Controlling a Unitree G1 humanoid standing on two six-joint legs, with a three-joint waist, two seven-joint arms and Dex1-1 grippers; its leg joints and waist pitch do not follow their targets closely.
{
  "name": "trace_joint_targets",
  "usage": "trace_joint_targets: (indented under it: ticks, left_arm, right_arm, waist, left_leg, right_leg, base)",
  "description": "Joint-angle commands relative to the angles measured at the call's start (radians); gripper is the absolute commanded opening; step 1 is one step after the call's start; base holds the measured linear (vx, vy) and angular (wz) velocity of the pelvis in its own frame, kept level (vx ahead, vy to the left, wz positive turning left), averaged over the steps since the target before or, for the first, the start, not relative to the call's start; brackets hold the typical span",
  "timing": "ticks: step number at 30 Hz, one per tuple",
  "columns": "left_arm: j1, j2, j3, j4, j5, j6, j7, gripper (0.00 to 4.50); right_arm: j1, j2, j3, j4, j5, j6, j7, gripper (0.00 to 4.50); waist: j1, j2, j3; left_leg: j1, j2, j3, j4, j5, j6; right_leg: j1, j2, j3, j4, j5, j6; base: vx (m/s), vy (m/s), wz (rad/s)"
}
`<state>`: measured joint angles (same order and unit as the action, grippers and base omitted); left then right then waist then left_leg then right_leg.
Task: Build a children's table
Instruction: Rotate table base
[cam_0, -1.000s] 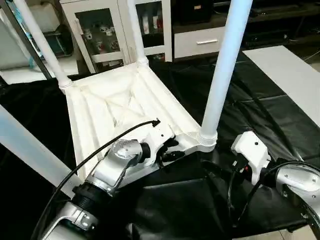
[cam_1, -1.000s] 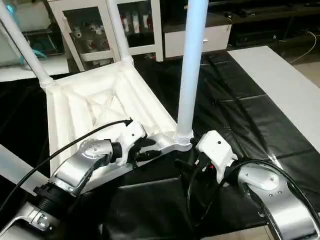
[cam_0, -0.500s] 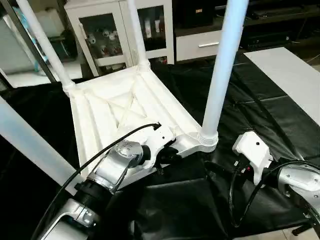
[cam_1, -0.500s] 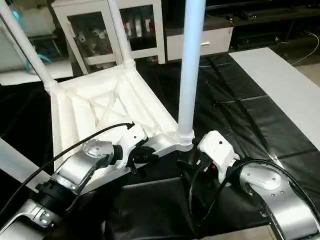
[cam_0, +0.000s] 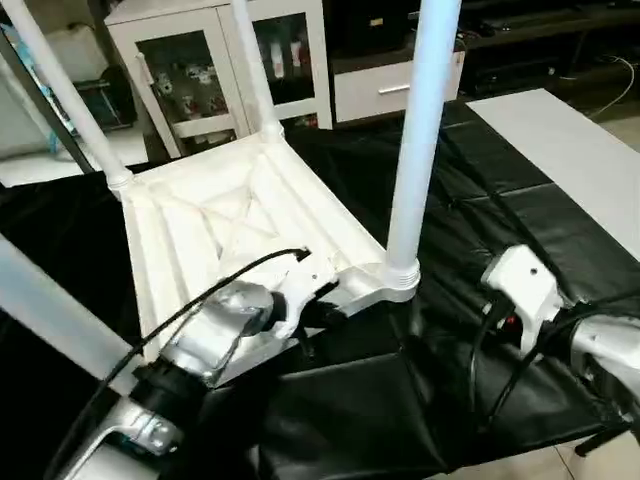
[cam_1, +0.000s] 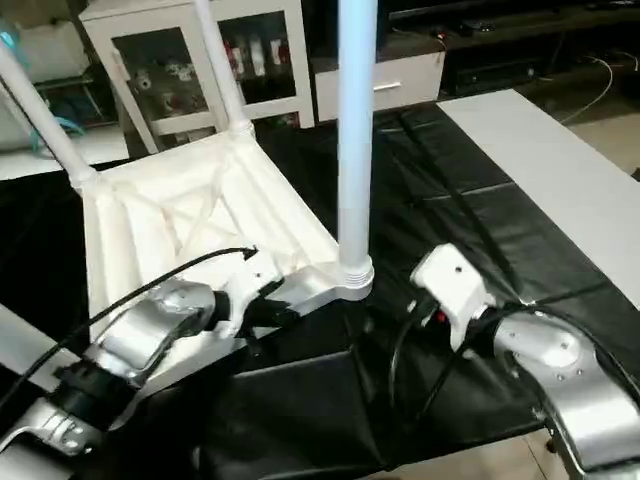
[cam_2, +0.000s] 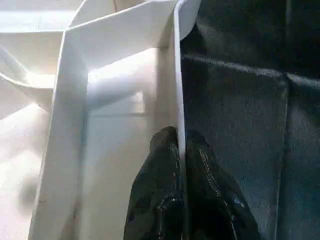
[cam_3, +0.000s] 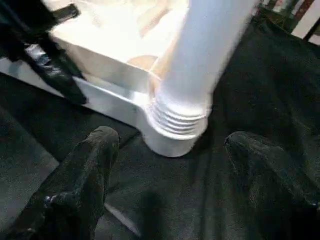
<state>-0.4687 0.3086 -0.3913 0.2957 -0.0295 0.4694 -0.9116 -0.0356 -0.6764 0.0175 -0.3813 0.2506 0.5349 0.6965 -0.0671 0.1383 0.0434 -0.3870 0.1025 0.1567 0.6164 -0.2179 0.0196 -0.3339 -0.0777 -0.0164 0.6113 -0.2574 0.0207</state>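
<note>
The children's table lies upside down on the black cover: a white ribbed tabletop (cam_0: 225, 215) with white legs standing up from its corners. The nearest leg (cam_0: 418, 130) sits in a round corner socket (cam_0: 395, 282); others rise at the back (cam_0: 250, 60), the back left (cam_0: 60, 95) and the near left (cam_0: 45, 305). My left gripper (cam_2: 179, 145) is shut on the tabletop's thin near rim (cam_2: 176, 75), one finger on each side. My right gripper (cam_3: 172, 140) stands open, its fingers (cam_3: 97, 150) pointing toward the near socket without touching it.
The black-covered work table (cam_0: 480, 200) ends close to my right arm (cam_0: 520, 285). A white board (cam_0: 570, 150) lies at the right. Behind stand a white glass-door cabinet (cam_0: 200, 60) and a white drawer unit (cam_0: 385, 90).
My left gripper's fingers have closed on the tabletop's near rim. The right gripper stays open by the socket. The camera has shifted a little.
</note>
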Motion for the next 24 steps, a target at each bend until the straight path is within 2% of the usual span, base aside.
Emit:
trace_joint_targets:
  ticks: [1, 3, 4, 5, 6, 7, 8, 9, 10, 12, 15, 16, 17, 18, 19, 20, 21, 22, 24]
  left_arm:
    - [0.07, 0.068, 0.008, -0.046, -0.066, -0.065, -0.148, 0.09]
    - [0.101, 0.108, 0.009, -0.088, -0.079, -0.075, -0.19, 0.09]
    - [0.109, 0.122, 0.006, -0.096, -0.077, -0.083, -0.199, 0.09]
    - [0.115, 0.135, 0.003, -0.101, -0.073, -0.098, -0.207, 0.09]
    - [0.121, 0.147, 0.001, -0.107, -0.072, -0.119, -0.218, 0.09]
    - [0.133, 0.163, 0.002, -0.129, -0.086, -0.15, -0.248, 0.09]
    - [0.136, 0.164, 0.005, -0.141, -0.093, -0.167, -0.254, 0.09]
    - [0.136, 0.16, 0.009, -0.148, -0.096, -0.177, -0.251, 0.09]
    - [0.134, 0.157, 0.009, -0.15, -0.095, -0.18, -0.248, 0.03]
    - [0.128, 0.154, 0.007, -0.147, -0.089, -0.199, -0.246, 0.03]
    - [0.122, 0.153, 0.003, -0.139, -0.08, -0.222, -0.257, 0.0]
    - [0.12, 0.153, 0.001, -0.137, -0.077, -0.223, -0.262, 0.0]
    - [0.116, 0.157, -0.007, -0.135, -0.071, -0.234, -0.273, 0.0]
    - [0.111, 0.159, -0.015, -0.133, -0.069, -0.242, -0.283, 0.0]
    - [0.111, 0.159, -0.015, -0.133, -0.069, -0.242, -0.283, 0.0]
    - [0.108, 0.16, -0.017, -0.133, -0.069, -0.247, -0.29, 0.0]
    - [0.108, 0.16, -0.017, -0.133, -0.069, -0.251, -0.292, 0.0]
    - [0.105, 0.162, -0.02, -0.134, -0.068, -0.254, -0.298, 0.0]
    - [0.102, 0.163, -0.023, -0.135, -0.066, -0.257, -0.302, 0.0]
  right_arm:
    - [-0.013, 0.002, -0.023, 0.015, 0.042, -0.01, 0.029, 3.78]
    - [-0.017, -0.007, -0.019, 0.043, 0.038, -0.025, 0.051, 3.78]
    - [-0.02, -0.01, -0.014, 0.057, 0.034, -0.032, 0.059, 3.78]
    - [-0.023, -0.011, -0.008, 0.07, 0.032, -0.038, 0.067, 3.78]
    - [-0.028, -0.011, 0.0, 0.083, 0.029, -0.045, 0.077, 3.78]
    - [-0.041, -0.002, 0.019, 0.106, 0.033, -0.053, 0.096, 3.78]
    - [-0.052, 0.009, 0.034, 0.118, 0.034, -0.058, 0.103, 3.78]
    - [-0.063, 0.019, 0.049, 0.125, 0.038, -0.059, 0.113, 3.78]
    - [-0.068, 0.024, 0.058, 0.125, 0.042, -0.059, 0.122, 3.96]
    - [-0.078, 0.032, 0.085, 0.123, 0.059, -0.057, 0.157, 3.96]
    - [-0.088, 0.032, 0.11, 0.13, 0.063, -0.064, 0.191, 4.21]
    - [-0.094, 0.035, 0.12, 0.138, 0.061, -0.068, 0.203, 4.38]
    - [-0.112, 0.037, 0.137, 0.165, 0.046, -0.085, 0.217, 4.45]
    - [-0.135, 0.039, 0.153, 0.2, 0.022, -0.107, 0.226, 4.48]
    - [-0.135, 0.039, 0.153, 0.2, 0.022, -0.107, 0.226, 4.48]
    - [-0.157, 0.039, 0.173, 0.234, -0.017, -0.133, 0.221, 4.48]
    - [-0.162, 0.039, 0.178, 0.242, -0.026, -0.138, 0.22, 4.48]
    - [-0.173, 0.04, 0.189, 0.257, -0.037, -0.148, 0.229, 4.48]
    - [-0.182, 0.041, 0.197, 0.268, -0.04, -0.154, 0.243, 4.48]
  waist:
    - [0.007, -0.047, -0.035]
    - [0.006, -0.044, -0.037]
    - [0.01, -0.048, -0.039]
    - [0.01, -0.052, -0.04]
    - [0.021, -0.051, -0.046]
    - [0.03, -0.059, -0.051]
    - [0.036, -0.053, -0.055]
    - [0.042, -0.053, -0.054]
    - [0.045, -0.053, -0.055]
    - [0.056, -0.058, -0.055]
    - [0.063, -0.059, -0.053]
    - [0.065, -0.057, -0.052]
    - [0.066, -0.058, -0.052]
    - [0.067, -0.054, -0.053]
    - [0.067, -0.054, -0.055]
    - [0.068, -0.056, -0.054]
    - [0.073, -0.059, -0.055]
    - [0.075, -0.054, -0.056]
    - [0.076, -0.06, -0.056]
  left_leg:
    - [-0.001, 0.12, -0.067, -0.098, -0.235, 0.094]
    - [0.001, 0.12, -0.067, -0.098, -0.216, 0.1]
    - [0.007, 0.122, -0.062, -0.093, -0.172, 0.127]
    - [0.005, 0.12, -0.059, -0.091, -0.148, 0.141]
    - [0.008, 0.121, -0.056, -0.085, -0.093, 0.166]
    - [0.007, 0.12, -0.052, -0.077, -0.04, 0.195]
    - [0.005, 0.118, -0.05, -0.07, 0.008, 0.22]
    - [0.006, 0.119, -0.048, -0.067, 0.027, 0.234]
    - [0.006, 0.119, -0.048, -0.066, 0.03, 0.238]
    - [0.007, 0.121, -0.046, -0.065, 0.026, 0.239]
    - [0.01, 0.123, -0.046, -0.068, 0.007, 0.228]
    - [0.012, 0.124, -0.046, -0.069, -0.016, 0.215]
    - [0.012, 0.124, -0.045, -0.069, -0.024, 0.209]
    - [0.012, 0.123, -0.046, -0.07, -0.032, 0.199]
    - [0.014, 0.123, -0.046, -0.07, -0.034, 0.187]
    - [0.014, 0.123, -0.045, -0.07, -0.033, 0.184]
    - [0.016, 0.122, -0.039, -0.069, -0.047, 0.177]
    - [0.016, 0.121, -0.038, -0.067, -0.047, 0.175]
    - [0.013, 0.121, -0.034, -0.068, -0.053, 0.174]
  right_leg:
    - [0.01, -0.103, 0.042, -0.087, -0.214, -0.22]
    - [0.01, -0.099, 0.038, -0.084, -0.183, -0.224]
    - [0.005, -0.093, 0.037, -0.077, -0.087, -0.244]
    - [0.008, -0.092, 0.035, -0.075, -0.051, -0.251]
    - [0.009, -0.093, 0.034, -0.068, 0.024, -0.262]
    - [0.009, -0.093, 0.031, -0.06, 0.095, -0.27]
    - [0.009, -0.095, 0.03, -0.05, 0.153, -0.274]
    - [0.005, -0.094, 0.028, -0.048, 0.171, -0.277]
    - [0.005, -0.093, 0.027, -0.046, 0.169, -0.278]
    - [0.005, -0.093, 0.026, -0.045, 0.151, -0.285]
    - [0.003, -0.09, 0.027, -0.044, 0.115, -0.291]
    - [0.001, -0.09, 0.027, -0.046, 0.091, -0.296]
    - [0.001, -0.09, 0.028, -0.046, 0.086, -0.297]
    - [0.002, -0.089, 0.028, -0.045, 0.084, -0.301]
    - [0.002, -0.087, 0.027, -0.043, 0.092, -0.307]
    - [0.002, -0.087, 0.027, -0.043, 0.099, -0.309]
    - [0.001, -0.089, 0.028, -0.044, 0.102, -0.314]
    - [0.001, -0.09, 0.028, -0.042, 0.104, -0.315]
    - [0.003, -0.091, 0.029, -0.042, 0.106, -0.314]
  base:
    - [0.0, 0.0, 0.0]
    - [0.0, 0.0, 0.0]
    - [0.0, 0.0, 0.0]
    - [0.0, 0.0, 0.0]
    - [0.0, 0.0, 0.0]
    - [0.0, 0.0, 0.0]
    - [0.0, 0.0, 0.0]
    - [0.0, 0.0, 0.0]
    - [0.0, 0.0, 0.0]
    - [0.0, 0.0, 0.0]
    - [0.0, 0.0, 0.0]
    - [0.0, 0.0, 0.0]
    - [0.0, 0.0, 0.0]
    - [0.0, 0.0, 0.0]
    - [0.0, 0.0, 0.0]
    - [0.0, 0.0, 0.0]
    - [0.0, 0.0, 0.0]
    - [0.0, 0.0, 0.0]
    - [0.0, 0.0, 0.0]
